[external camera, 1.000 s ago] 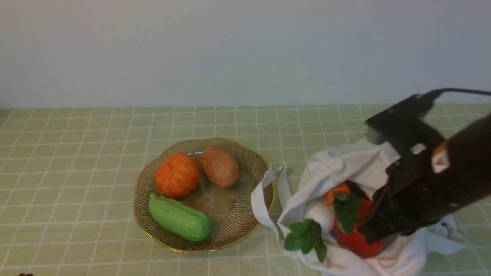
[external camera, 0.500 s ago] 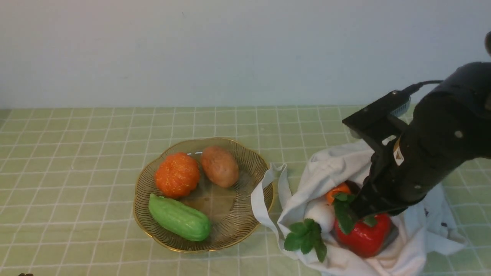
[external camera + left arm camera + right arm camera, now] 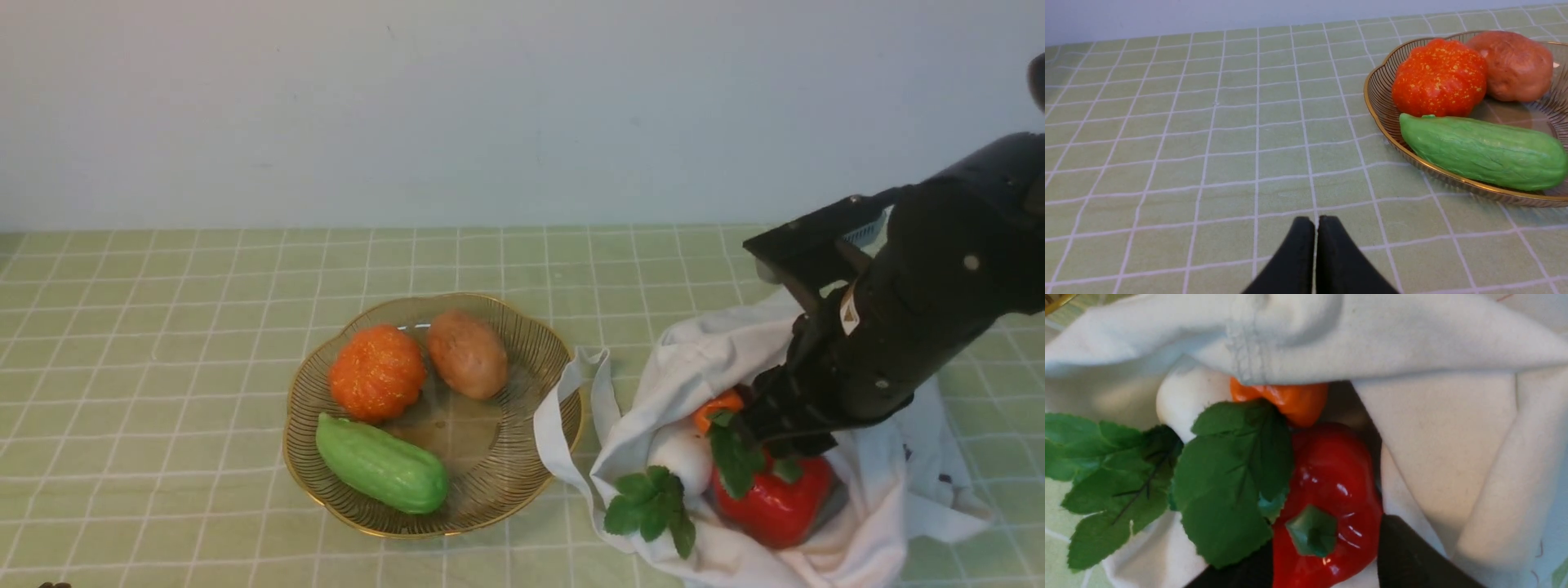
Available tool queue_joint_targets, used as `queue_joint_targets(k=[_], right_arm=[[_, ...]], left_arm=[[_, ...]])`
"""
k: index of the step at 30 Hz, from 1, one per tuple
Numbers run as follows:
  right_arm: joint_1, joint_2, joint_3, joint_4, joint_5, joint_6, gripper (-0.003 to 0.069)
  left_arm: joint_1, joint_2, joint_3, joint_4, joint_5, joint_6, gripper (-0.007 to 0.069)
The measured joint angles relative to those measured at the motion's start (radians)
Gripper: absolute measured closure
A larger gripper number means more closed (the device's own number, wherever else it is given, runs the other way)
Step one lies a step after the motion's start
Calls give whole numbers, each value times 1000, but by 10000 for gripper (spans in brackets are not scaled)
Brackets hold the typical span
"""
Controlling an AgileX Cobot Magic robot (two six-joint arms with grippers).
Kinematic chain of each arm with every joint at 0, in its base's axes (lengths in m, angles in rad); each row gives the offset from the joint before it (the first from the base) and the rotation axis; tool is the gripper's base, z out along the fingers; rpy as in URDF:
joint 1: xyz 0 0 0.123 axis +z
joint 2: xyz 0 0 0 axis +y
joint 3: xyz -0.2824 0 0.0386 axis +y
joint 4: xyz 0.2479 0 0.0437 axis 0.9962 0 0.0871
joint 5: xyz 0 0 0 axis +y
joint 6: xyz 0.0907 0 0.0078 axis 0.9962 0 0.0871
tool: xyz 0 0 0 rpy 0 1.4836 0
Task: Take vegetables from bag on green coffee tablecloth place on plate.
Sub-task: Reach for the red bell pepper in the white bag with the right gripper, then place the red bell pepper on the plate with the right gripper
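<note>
The off-white bag (image 3: 718,351) lies open on the green grid tablecloth (image 3: 163,327), right of the gold-rimmed glass plate (image 3: 302,392). In the bag's mouth lie a shiny red bell pepper (image 3: 767,510), a white vegetable (image 3: 686,457) and an orange one (image 3: 714,406), both with green leaves (image 3: 649,502). My right gripper (image 3: 775,457) is down over the pepper. In the right wrist view the pepper (image 3: 1331,477) sits between the black fingers (image 3: 1404,555) of the open gripper (image 3: 1327,535), close against both. My left gripper (image 3: 1315,222) is shut and empty, low over the cloth.
The plate holds an orange bumpy pumpkin (image 3: 377,371), a brown potato (image 3: 468,353) and a green gourd (image 3: 382,463). One bag strap (image 3: 563,425) drapes over the plate's right rim. A pale wall stands behind the table.
My right arm has swung back over the bag, uncovering the pepper, then settled down with its fingers over the pepper. The vegetables and bag have not moved.
</note>
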Motion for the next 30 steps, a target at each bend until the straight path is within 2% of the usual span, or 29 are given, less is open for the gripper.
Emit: queue_joint_targets(k=[8,11,15,18,20,30], right_arm=[[0,53,0,1,25,-1,326],[0,60,0,2,25,-2,349],[0,77,-1,2,27,-4,460],[0,76,-1,8,27,-22,599],[0,65,-1,21,30,-36,636],[0,-134,-1,117,145,-89,638]], left_arm=[[0,0,0,0,0,0,629],[0,0,0,0,0,0,629],[0,0,0,0,0,0,629],[0,0,0,0,0,0,629],[0,0,0,0,0,0,629],[0,0,0,0,0,0,629]])
